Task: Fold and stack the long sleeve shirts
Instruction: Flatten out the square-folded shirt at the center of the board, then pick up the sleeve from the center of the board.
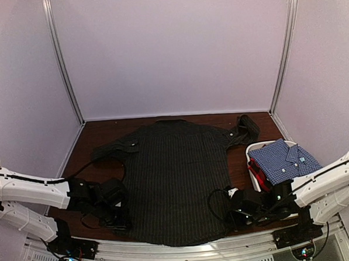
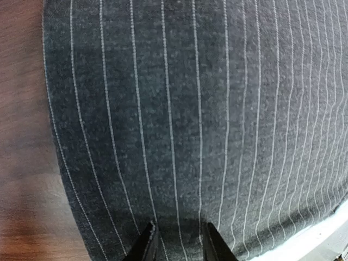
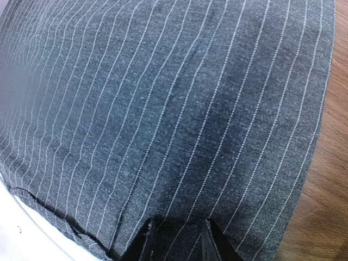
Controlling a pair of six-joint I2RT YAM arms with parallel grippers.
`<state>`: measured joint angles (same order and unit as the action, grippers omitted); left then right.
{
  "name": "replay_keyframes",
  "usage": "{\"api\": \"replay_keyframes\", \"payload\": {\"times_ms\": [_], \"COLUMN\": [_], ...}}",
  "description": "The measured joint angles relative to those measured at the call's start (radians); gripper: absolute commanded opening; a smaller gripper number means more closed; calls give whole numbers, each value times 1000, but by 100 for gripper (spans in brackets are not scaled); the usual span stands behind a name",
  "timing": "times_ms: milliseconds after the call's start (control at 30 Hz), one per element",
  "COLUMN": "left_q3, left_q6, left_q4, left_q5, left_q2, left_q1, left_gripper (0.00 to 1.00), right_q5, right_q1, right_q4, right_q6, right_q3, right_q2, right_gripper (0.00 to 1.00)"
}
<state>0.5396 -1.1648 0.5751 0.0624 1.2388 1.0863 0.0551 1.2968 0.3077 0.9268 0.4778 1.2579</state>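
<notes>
- Nearest the lens in each wrist view are the dark finger tips. The left claw [image 2: 180,246] and the right claw [image 3: 176,240] each show a narrow gap with pinstriped cloth filling it. Whether they pinch that cloth or only rest on it, I cannot tell.
- The black pinstripe shirt [image 1: 176,171] lies flat on the table [image 1: 104,129], its long axis running 12 to 6 o'clock, with the collar at 12 and the hem at the near edge.
- The left claw sits at about 8 o'clock on the shirt and the right claw at about 4. The body of the cloth lies toward 3 o'clock from the left claw and toward 9 from the right. Each arm is nearest its own side seam, but I judge the left arm reaching up to the left sleeve to be the next step.
- Only the overhead view shows the white tub [image 1: 254,186] at 3 o'clock, holding the folded blue check shirt [image 1: 281,160] over the red shirt [image 1: 256,172], and one sleeve bunched at 1 o'clock.
- The wrist views and the overhead view show the side edges lying flat on bare wood.
</notes>
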Motion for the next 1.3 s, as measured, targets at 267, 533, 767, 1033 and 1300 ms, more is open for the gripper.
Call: {"api": "replay_keyframes", "payload": {"times_ms": [267,533,767,1033,1300], "left_q3": [11,272,392,526,647], "left_q6": [-28,66,252,409,422], "left_q4": [56,153,131,-4,-139], "left_q5": [21,-58,-118,-138,-124], "left_q2": [-32,-23,49,238,432], "left_q1": [-1,-162,-504,-668,-674], "left_gripper": [33,35,39,47,55], "right_q5": [4,60,23,-33,-10], "right_q1": [3,-19,-61,-65,-105], "right_q4": [131,214,129,32,109], "right_q6": [-9,-99,-146,-134,-167], "right_q3": [72,309,286,215,307], "right_q2": [5,105,233,234,192], "right_gripper": [38,38,35,37,46]}}
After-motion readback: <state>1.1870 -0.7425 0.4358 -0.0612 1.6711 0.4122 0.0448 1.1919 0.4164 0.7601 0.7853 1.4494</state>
